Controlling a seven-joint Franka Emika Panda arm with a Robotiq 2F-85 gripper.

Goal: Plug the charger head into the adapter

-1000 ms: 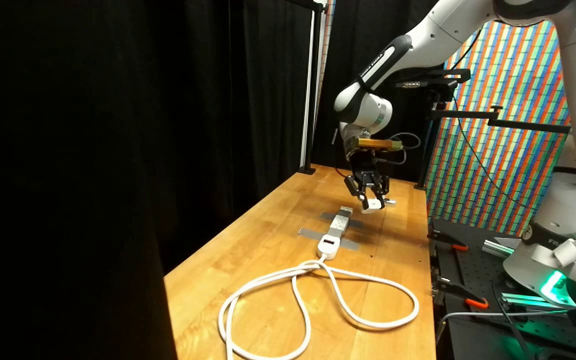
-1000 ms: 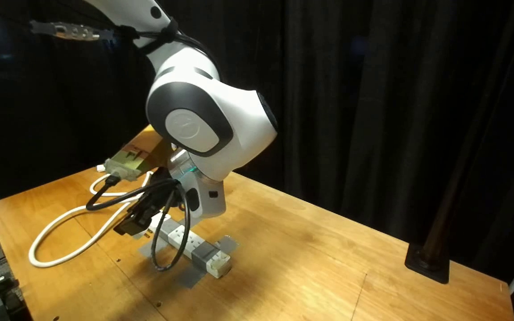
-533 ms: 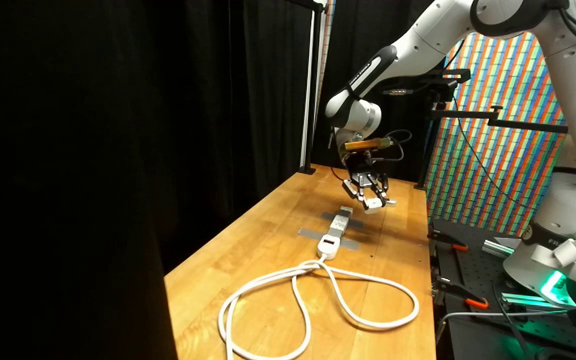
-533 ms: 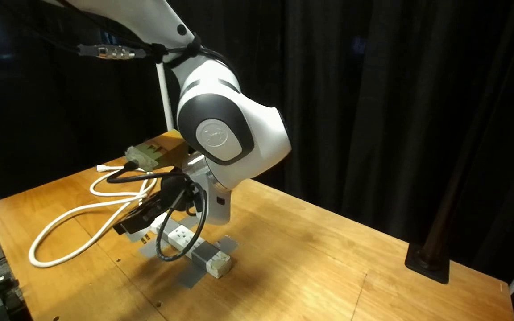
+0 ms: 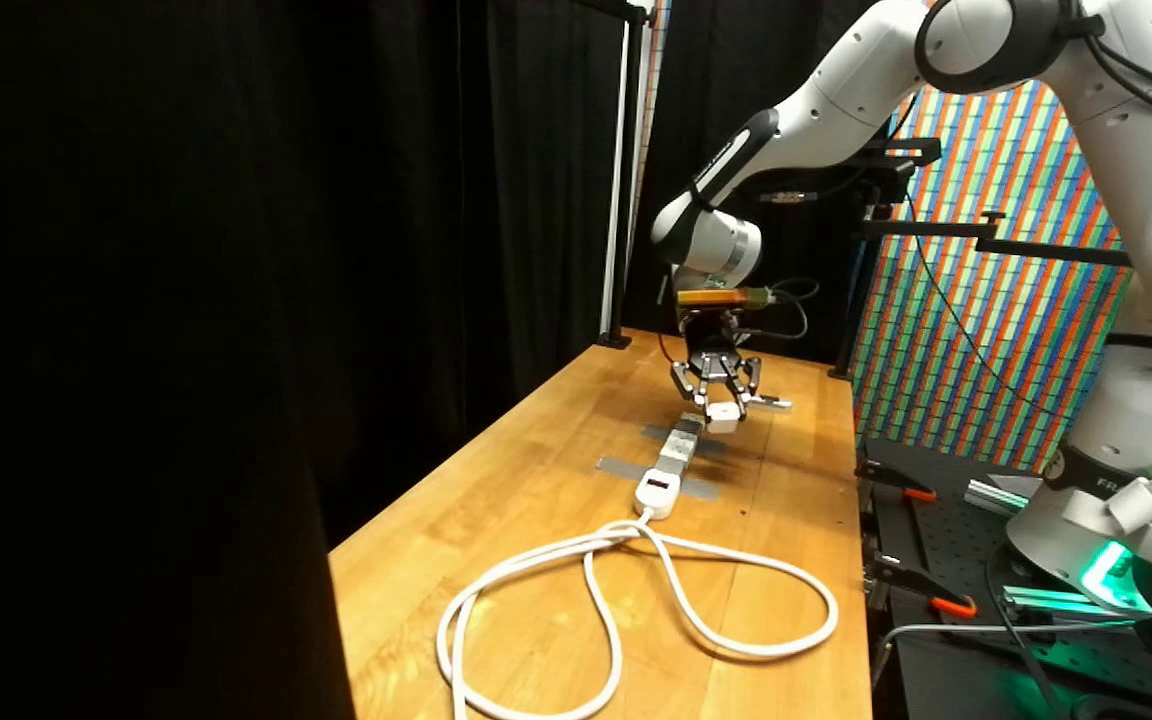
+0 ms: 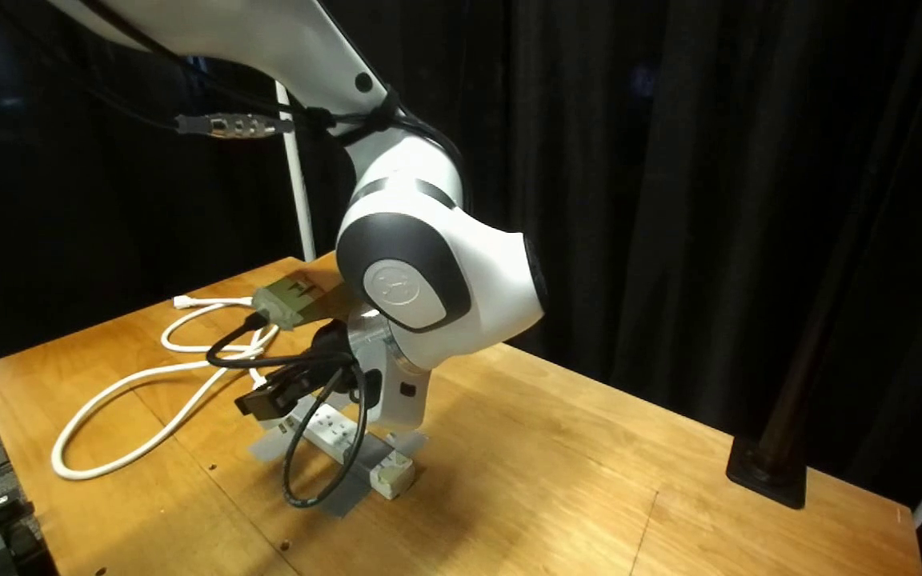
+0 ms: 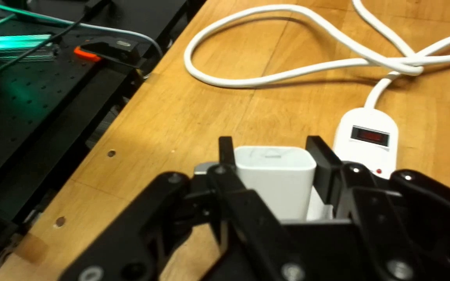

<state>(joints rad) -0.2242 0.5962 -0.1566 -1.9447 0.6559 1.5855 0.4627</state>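
The counter (image 6: 549, 480) is yellow-brown wood, thin dark seams running across it and a few small holes (image 7: 111, 153) near one long edge. Bands of grey tape (image 5: 621, 467) strap the adapter (image 5: 678, 445) flat to it, their ends stuck to the wood on either side. From the adapter's rounded end the thick white cable (image 5: 766, 651) sprawls out in wide loops, crossing over itself, and I can make out its white end piece (image 6: 182, 302) close to the counter's end. Well apart, a black, square stand base (image 6: 749, 476) sits by the opposite long edge.
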